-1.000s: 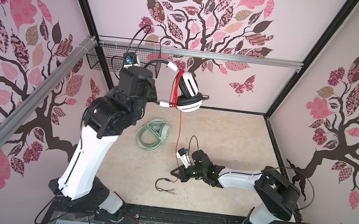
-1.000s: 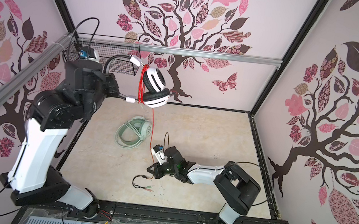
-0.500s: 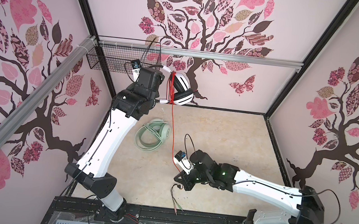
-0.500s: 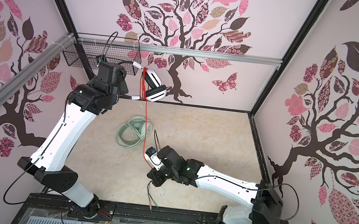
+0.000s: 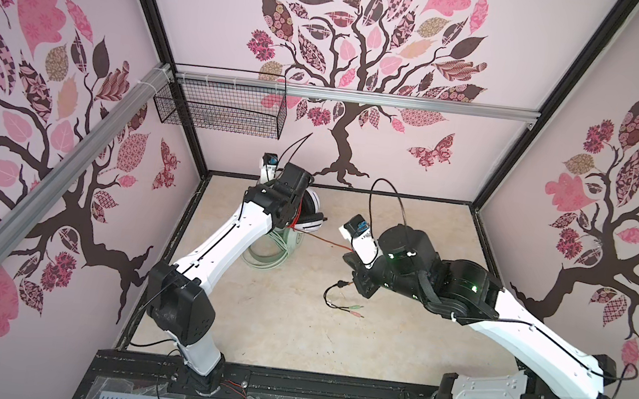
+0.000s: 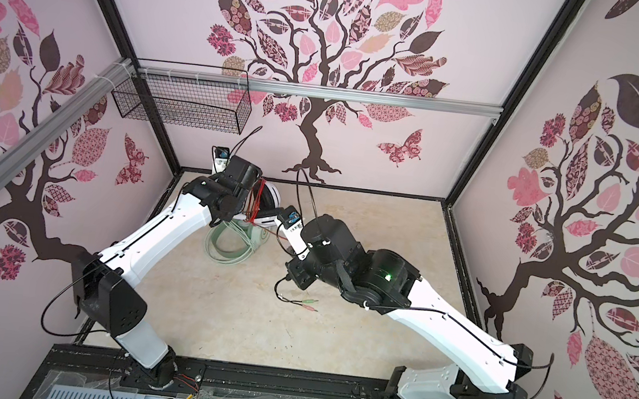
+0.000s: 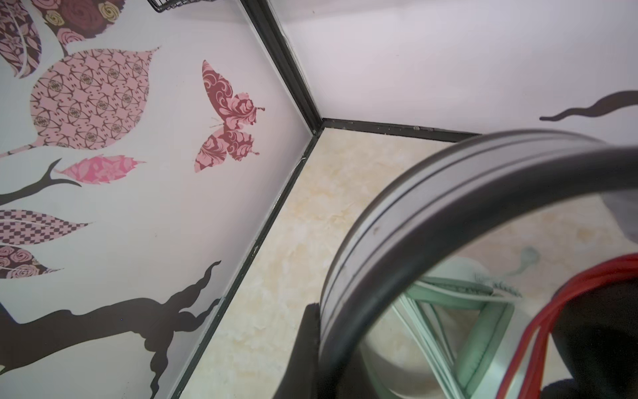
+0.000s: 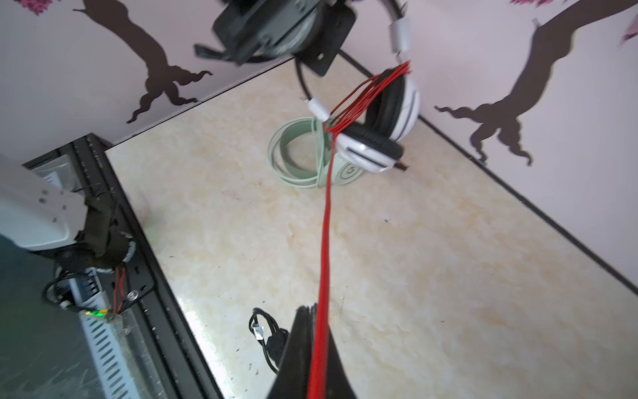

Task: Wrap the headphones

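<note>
My left gripper (image 5: pixel 297 206) is shut on the thin black band (image 7: pixel 431 214) of the white-and-black headphones (image 5: pixel 311 207), held above the table's far left. Several loops of its orange-red cable (image 8: pixel 366 96) wrap the cups. From there one taut strand (image 8: pixel 324 241) runs to my right gripper (image 8: pixel 316 331), which is shut on it near mid-table (image 6: pixel 293 256). The cable's black plug end (image 5: pixel 338 299) hangs loose below that gripper. The mint-green headphones (image 6: pixel 232 243), with their pale cable coiled round them, lie on the table under the held headset.
A black wire basket (image 5: pixel 221 108) hangs on the back wall at the left. Patterned walls close in the beige table (image 5: pixel 411 221) on three sides. A black rail (image 5: pixel 285 384) runs along the front edge.
My left arm has brought the white-and-black headset down from near the basket to just over the mint-green one. My right gripper has lifted, drawing the red cable taut and raising its plug end.
</note>
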Controlling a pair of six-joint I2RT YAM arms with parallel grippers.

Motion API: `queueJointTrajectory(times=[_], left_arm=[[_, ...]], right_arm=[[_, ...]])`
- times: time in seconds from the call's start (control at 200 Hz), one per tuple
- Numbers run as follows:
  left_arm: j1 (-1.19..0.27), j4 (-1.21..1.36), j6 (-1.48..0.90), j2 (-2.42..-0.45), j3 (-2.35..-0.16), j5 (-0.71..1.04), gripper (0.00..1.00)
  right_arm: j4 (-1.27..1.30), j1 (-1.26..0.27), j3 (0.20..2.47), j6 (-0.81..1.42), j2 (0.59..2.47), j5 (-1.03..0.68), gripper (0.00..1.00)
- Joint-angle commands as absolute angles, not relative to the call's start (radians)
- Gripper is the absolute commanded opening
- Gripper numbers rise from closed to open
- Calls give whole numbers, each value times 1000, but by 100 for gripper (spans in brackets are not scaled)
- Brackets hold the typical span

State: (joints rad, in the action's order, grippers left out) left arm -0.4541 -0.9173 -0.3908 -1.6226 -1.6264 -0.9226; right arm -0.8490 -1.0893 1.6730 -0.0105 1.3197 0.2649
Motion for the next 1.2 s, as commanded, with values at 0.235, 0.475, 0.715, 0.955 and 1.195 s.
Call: queueJointTrajectory(times=[0.235, 0.475, 0.715, 0.955, 1.195], left_arm=[[-584, -982, -336, -1262, -1409, -687, 0], [-763, -1159, -354, -1155, -1390, -557, 0], [-795, -1238, -425, -1101, -1422, -412, 0], [-795, -1288, -545, -1096, -1599, -390, 0], [-795, -1382, -615, -1194, -1931, -425, 0]], right_arm=[[-768, -976, 1787, -232, 1462, 568, 0], [-649, -850, 1791, -246, 1523, 503, 0], [-603, -773, 1782, -217, 1599, 423, 0], [-414, -725, 1549, -151, 1579, 212, 0], [60, -636, 1172, 15, 1526, -391, 5]])
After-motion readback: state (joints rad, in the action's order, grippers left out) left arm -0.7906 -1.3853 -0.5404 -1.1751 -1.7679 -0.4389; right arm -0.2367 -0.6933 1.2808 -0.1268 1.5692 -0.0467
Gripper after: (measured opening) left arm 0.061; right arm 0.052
